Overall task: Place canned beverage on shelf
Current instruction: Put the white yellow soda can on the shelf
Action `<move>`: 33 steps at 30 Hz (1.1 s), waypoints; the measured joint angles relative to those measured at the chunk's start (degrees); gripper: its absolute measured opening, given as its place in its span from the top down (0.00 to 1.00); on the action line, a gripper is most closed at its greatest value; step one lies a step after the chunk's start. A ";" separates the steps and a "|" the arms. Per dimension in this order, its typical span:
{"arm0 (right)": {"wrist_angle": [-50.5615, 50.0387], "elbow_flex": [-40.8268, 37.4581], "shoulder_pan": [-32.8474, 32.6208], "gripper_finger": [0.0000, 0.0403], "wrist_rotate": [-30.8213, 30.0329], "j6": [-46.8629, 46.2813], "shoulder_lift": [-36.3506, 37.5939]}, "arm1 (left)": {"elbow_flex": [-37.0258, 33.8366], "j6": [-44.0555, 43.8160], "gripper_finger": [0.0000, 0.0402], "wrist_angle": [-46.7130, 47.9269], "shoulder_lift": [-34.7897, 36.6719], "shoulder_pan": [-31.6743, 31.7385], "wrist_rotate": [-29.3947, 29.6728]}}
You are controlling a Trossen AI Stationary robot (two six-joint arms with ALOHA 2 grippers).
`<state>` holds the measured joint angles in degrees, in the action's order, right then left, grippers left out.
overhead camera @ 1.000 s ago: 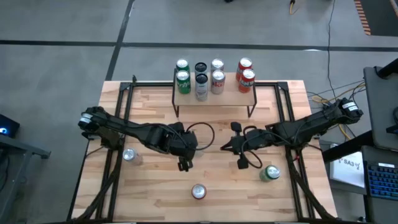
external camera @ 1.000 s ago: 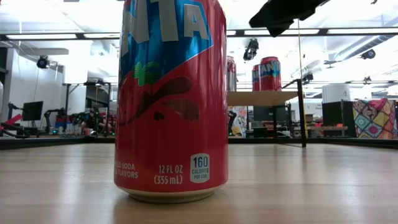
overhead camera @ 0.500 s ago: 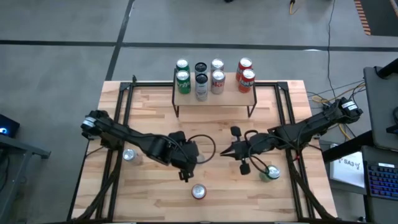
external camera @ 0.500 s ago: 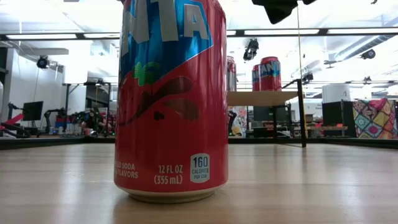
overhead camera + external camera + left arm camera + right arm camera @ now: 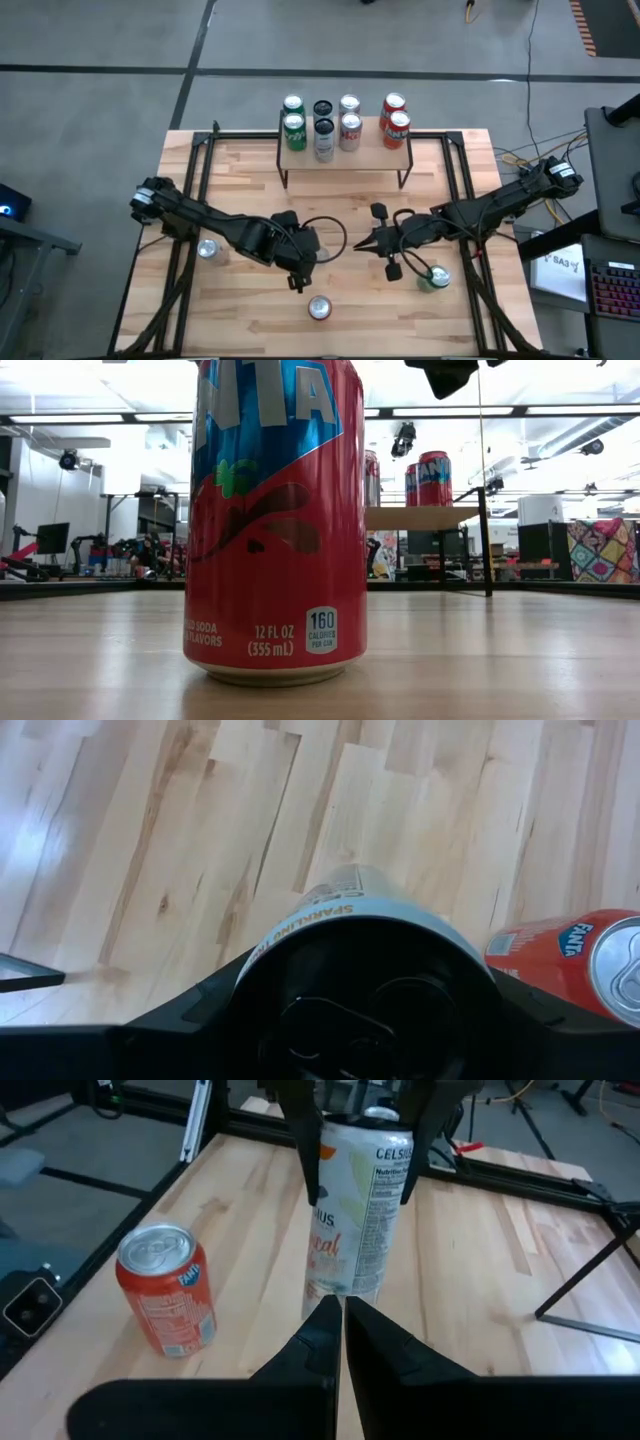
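Behind left gripper (image 5: 358,1140), half-hidden white can (image 5: 358,1210)

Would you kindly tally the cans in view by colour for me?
Green cans: 3
Red cans: 3
White can in the left gripper: 1
Other silver, white or black cans: 5
Total: 12

8 cans (image 5: 323,124) crowd shelf (image 5: 345,152), centre table (image 5: 345,205) bare
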<state>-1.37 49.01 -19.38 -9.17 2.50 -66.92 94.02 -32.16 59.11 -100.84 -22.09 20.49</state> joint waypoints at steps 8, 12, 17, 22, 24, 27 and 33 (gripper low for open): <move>-0.41 0.00 -0.13 0.86 0.23 -0.96 0.00 | 0.00 0.98 0.39 0.06 0.02 0.00 -0.02; -0.09 0.00 -0.11 0.68 0.00 0.66 0.00 | 0.00 0.99 0.39 0.24 0.04 -0.19 -0.03; 0.04 0.00 -0.11 0.44 -2.75 1.20 0.00 | 0.00 1.05 0.39 0.21 0.04 -0.65 -0.34; 2.22 0.04 -0.11 0.26 -0.97 1.06 -0.97 | 0.03 3.28 0.39 -3.92 0.04 -0.62 -0.06; 2.54 0.04 -0.11 0.22 -0.90 1.38 -1.78 | 0.04 4.87 0.39 -5.22 0.07 -0.42 0.76; 4.10 0.09 0.30 0.18 -1.24 1.86 -2.76 | 0.04 6.55 0.39 -6.56 0.15 -0.08 1.47; 4.98 0.07 2.62 0.14 -0.90 0.85 -3.60 | 0.04 8.79 0.39 -9.81 0.22 0.28 1.55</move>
<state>3.62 49.08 -16.76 -10.07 3.35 -70.51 94.06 -23.37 49.30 -100.62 -21.80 22.04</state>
